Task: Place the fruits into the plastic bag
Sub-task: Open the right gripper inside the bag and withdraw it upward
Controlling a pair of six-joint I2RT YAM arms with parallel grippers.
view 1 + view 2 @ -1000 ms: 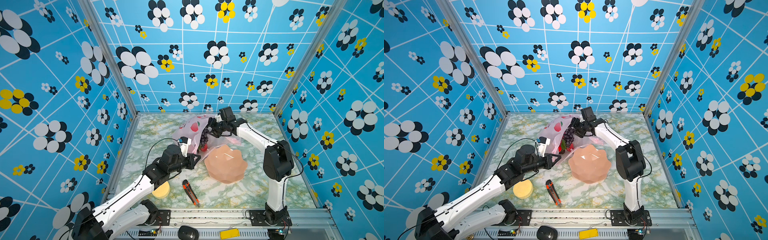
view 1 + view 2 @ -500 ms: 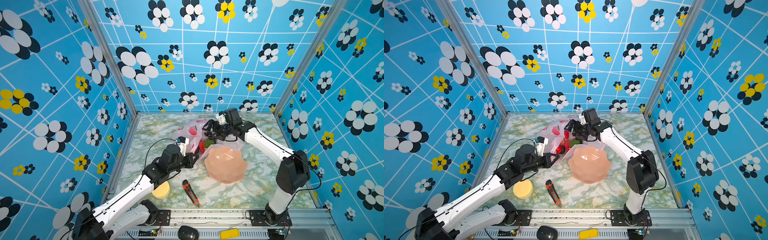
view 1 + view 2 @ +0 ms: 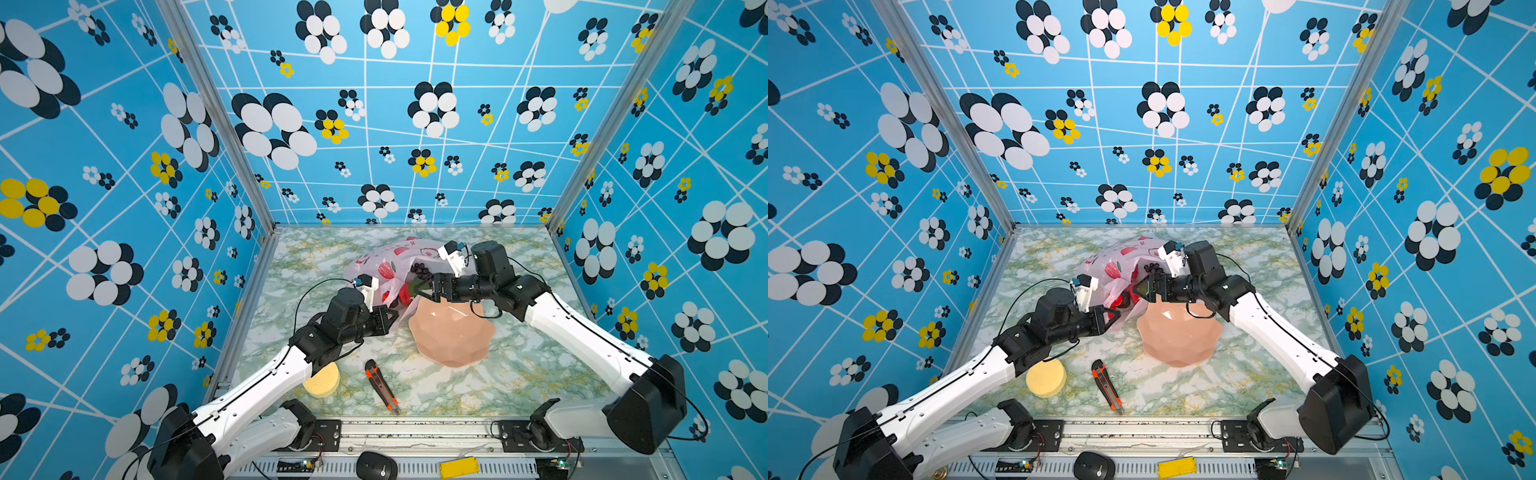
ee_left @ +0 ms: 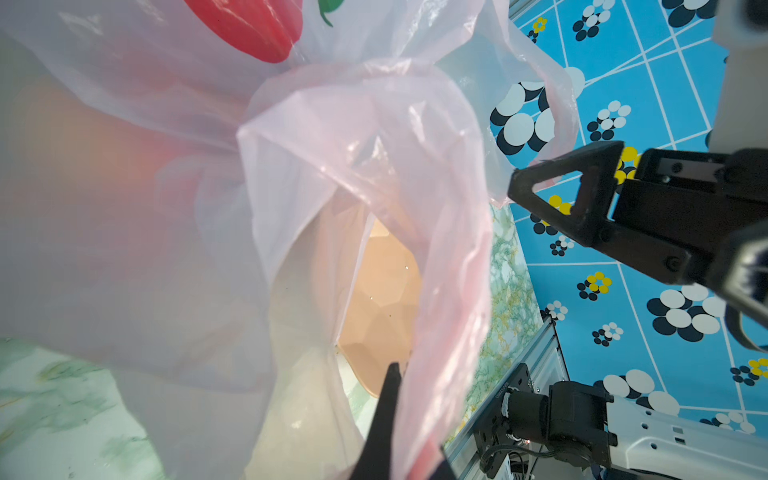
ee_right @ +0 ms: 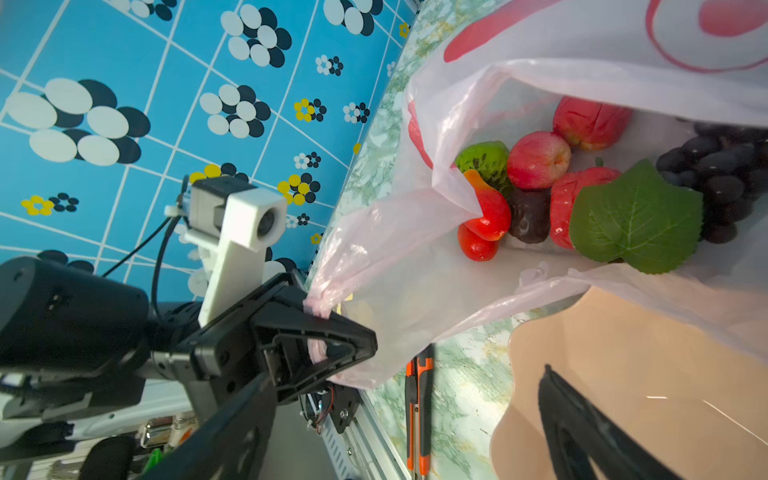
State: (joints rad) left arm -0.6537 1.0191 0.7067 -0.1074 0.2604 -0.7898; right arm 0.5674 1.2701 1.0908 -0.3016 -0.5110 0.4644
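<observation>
The pale pink plastic bag (image 3: 386, 259) lies on its side at the back middle of the table, mouth toward the bowl. My left gripper (image 3: 390, 318) is shut on the bag's lower rim and holds the mouth up; the right wrist view shows the film bunched in the left gripper (image 5: 332, 328). Inside the bag lie dark purple grapes (image 5: 723, 174) with a green leaf, bumpy red fruits (image 5: 536, 160), a green fruit (image 5: 484, 160) and a yellow-red mango (image 5: 490, 212). My right gripper (image 3: 417, 289) hangs open and empty at the mouth, over the bowl's far rim.
The salmon-pink scalloped bowl (image 3: 453, 336) sits just in front of the bag. An orange utility knife (image 3: 382, 386) lies toward the front rail. A round yellow sponge (image 3: 322, 380) sits partly under my left arm. Patterned walls close in three sides.
My right gripper has opened wider and drawn back from inside the bag mouth toward the bowl, leaving the grapes in the bag. My left gripper kept its hold.
</observation>
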